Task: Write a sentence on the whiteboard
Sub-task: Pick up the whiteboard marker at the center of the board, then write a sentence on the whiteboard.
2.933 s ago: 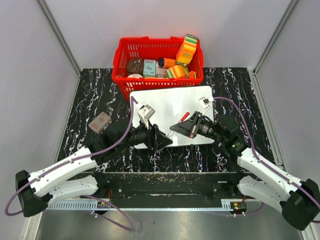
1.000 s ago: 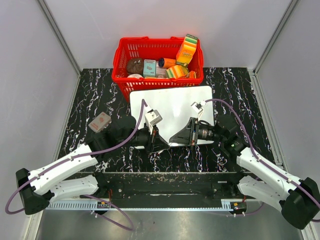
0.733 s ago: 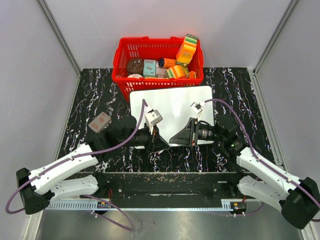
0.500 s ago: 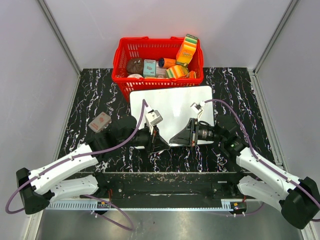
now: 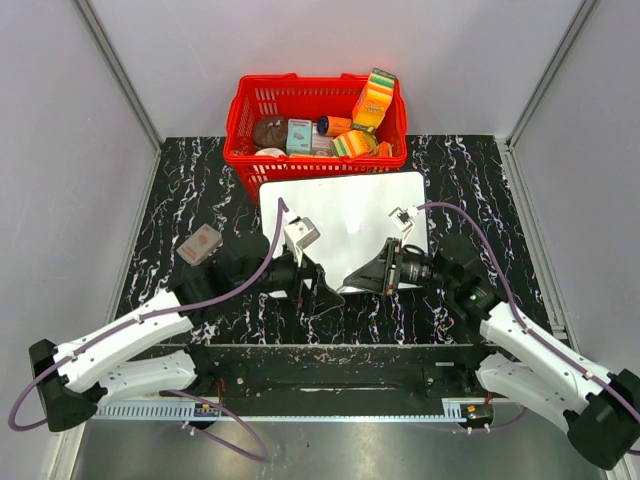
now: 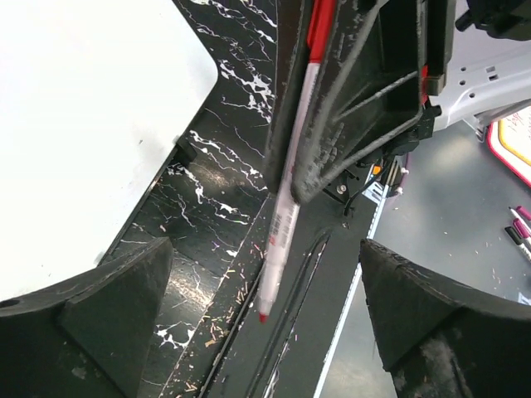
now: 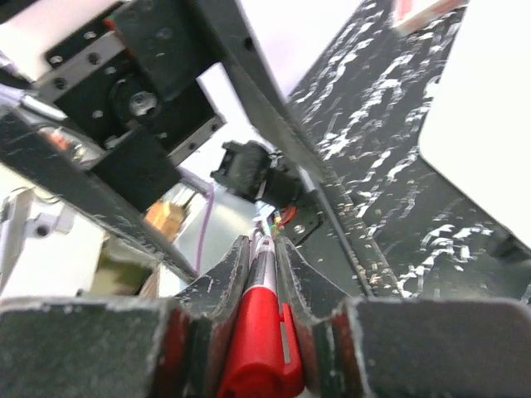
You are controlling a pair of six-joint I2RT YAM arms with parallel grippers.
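The whiteboard lies flat in front of the basket, and what shows of it is blank white; the sentence is not in view. The two grippers meet tip to tip over the black table just off the board's near edge. My right gripper is shut on a marker, red cap nearest the camera. In the left wrist view its white barrel hangs out of the right fingers and ends in a red tip. My left gripper stands wide open around the barrel without touching it. The board's corner lies left of it.
A red basket holding several packages stands behind the board. A small grey-pink block lies on the table to the left. The table's near edge and metal rail run close below the grippers. Spare markers lie off the table.
My left gripper has gone from partly open to wide open, letting go of the marker. The right gripper keeps its hold. Both arms have shifted slightly toward the near edge.
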